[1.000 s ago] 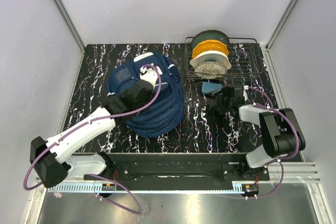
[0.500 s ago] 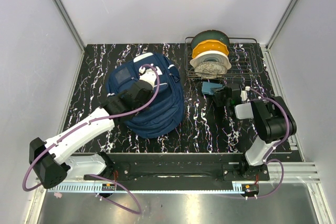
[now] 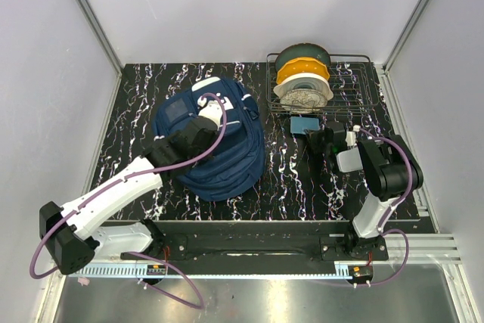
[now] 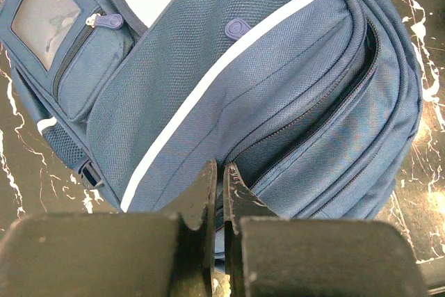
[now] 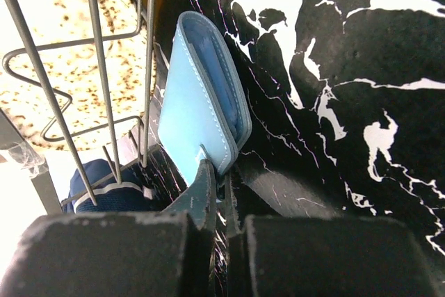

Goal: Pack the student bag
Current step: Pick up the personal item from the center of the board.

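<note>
Two pincers are closed on something, and we read the step in hand as carrying a first item across to the bag. The student bag (image 3: 236, 158) lies on the worktop (image 3: 302, 183) to the left of the wire rack (image 3: 349, 90), close beside it. The left pincer (image 4: 222, 169) is closed, its tips at a zip seam where the bag's creases run together, so we judge it has nipped the flap. The right pincer (image 5: 217, 172) is clamped on the lower corner of a light blue case (image 5: 195, 109), which stands on edge just on the near side of the wire rack and seems to lean on its wires. A corner grip is thin, so we would draw the case straight away from the rack before swinging it, or the wires may snag or twist it loose. We cannot tell whether the zip is open. We would have the left arm lift the flap until a clear mouth shows, then let the case go only once it is well inside.
</note>
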Motion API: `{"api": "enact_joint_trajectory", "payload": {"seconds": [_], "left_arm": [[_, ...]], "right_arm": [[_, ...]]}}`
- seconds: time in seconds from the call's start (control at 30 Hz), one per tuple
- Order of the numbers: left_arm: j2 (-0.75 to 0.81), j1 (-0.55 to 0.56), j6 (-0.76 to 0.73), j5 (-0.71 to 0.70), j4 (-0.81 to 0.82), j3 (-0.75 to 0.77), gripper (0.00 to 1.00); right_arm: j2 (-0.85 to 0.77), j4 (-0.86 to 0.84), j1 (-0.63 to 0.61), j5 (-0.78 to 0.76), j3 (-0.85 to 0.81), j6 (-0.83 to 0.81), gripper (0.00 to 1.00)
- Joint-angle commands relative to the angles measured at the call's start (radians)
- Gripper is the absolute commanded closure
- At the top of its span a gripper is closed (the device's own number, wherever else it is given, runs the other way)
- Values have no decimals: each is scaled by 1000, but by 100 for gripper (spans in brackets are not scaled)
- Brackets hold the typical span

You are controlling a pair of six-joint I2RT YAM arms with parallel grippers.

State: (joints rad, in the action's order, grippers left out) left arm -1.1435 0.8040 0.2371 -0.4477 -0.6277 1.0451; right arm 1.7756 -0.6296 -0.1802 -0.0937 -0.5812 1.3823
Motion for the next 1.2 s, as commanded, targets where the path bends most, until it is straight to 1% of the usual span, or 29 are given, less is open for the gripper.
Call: {"api": "enact_joint_trajectory", "payload": {"seconds": [0.0,0.2,0.3,0.33,0.4,0.43,0.5,0.53,0.6,0.63,0.7,0.73,0.83,0.87,0.97,1.0,1.03,1.1,1.13,1.17], "left_arm": [[59,-2,34,-6,43,44,100],[64,-2,39,-19,37,46,100],[62,-2,38,-20,39,47,100],[60,-2,37,-20,40,47,100],[59,-2,36,-22,37,50,100],[59,-2,34,-23,37,50,100],[60,-2,31,-25,40,46,100],[57,-3,28,-25,45,44,100],[54,-3,28,-26,46,43,100],[50,-3,27,-26,46,43,100],[47,-5,27,-26,49,47,100],[44,-3,28,-26,54,49,100],[36,-3,28,-23,56,58,100],[36,-3,28,-22,54,64,100],[30,-3,28,-23,56,72,100],[28,-3,30,-23,56,73,100],[25,-3,33,-23,56,75,100],[24,-5,34,-26,54,78,100],[19,-5,36,-28,56,84,100],[18,-5,37,-32,53,87,100]], "right_arm": [[10,24,4,-8,35,-58,100],[-123,51,4,78,83,-101,100],[-243,85,4,127,132,-114,100],[-316,123,4,144,148,-132,100],[-405,195,4,178,155,-167,100],[-500,281,4,189,155,-202,100],[-597,361,4,232,150,-233,100],[-693,442,4,239,144,-255,100],[-784,516,2,256,133,-272,100],[-858,584,4,261,114,-294,100],[-910,625,4,302,89,-316,100],[-936,678,4,322,61,-337,100],[-914,700,-1,443,-4,-370,100],[-898,699,-5,510,-23,-374,100],[-819,694,-67,584,-104,-397,100],[-800,693,-99,589,-123,-399,100],[-762,686,-160,589,-158,-405,100],[-733,682,-221,565,-186,-401,100],[-713,653,-267,559,-192,-384,100],[-705,639,-284,549,-195,-375,100]]}}
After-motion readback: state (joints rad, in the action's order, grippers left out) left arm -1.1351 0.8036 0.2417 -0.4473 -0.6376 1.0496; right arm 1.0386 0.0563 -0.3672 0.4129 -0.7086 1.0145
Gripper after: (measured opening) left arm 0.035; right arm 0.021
